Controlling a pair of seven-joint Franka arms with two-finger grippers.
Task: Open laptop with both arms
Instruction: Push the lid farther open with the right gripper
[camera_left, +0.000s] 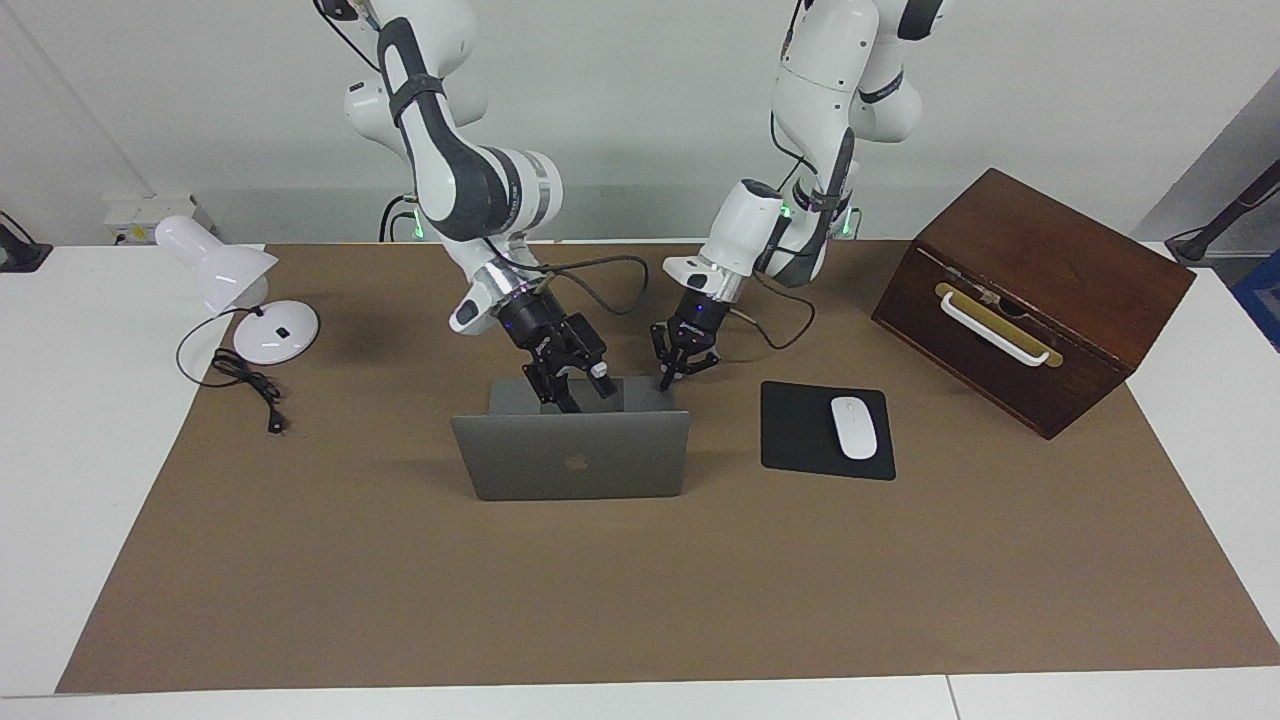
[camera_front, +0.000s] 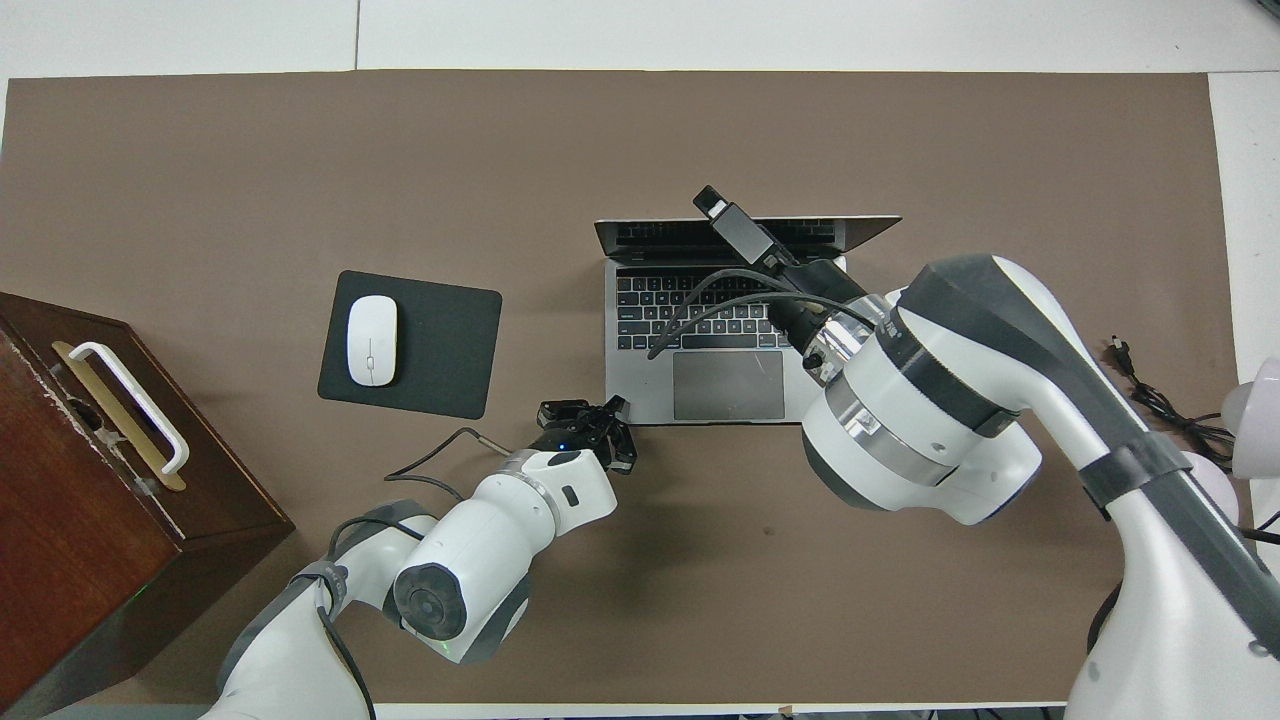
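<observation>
we are finding the laptop (camera_left: 571, 455) standing open in the middle of the brown mat (camera_left: 640, 590) on the tabletop (camera_left: 60, 480), its lid raised past upright and leaning away from the robots, the keyboard deck (camera_front: 725, 330) lying flat and facing them. the dark logo on the lid is showing in the facing view.

we are seeing the right pincer (camera_left: 568, 392) reaching down inside the open laptop, over the keyboard, close against the inner face of the lid near its top edge. whether its fingers are apart or together we cannot tell, and actual contact with the lid cannot be confirmed.

we are seeing the left pincer (camera_left: 668, 380) resting low at the corner of the keyboard deck nearest the robots, toward the left arm's end of the tabletop. its fingertips are pressed together and holding nothing.

we are noting a black mouse pad (camera_left: 805, 440) with a white mouse (camera_left: 853, 427) beside the laptop toward the left arm's end, a brown wooden box (camera_left: 1040, 290) with a white handle further along that end, and a white desk lamp (camera_left: 235, 290) with its cord at the right arm's end.
</observation>
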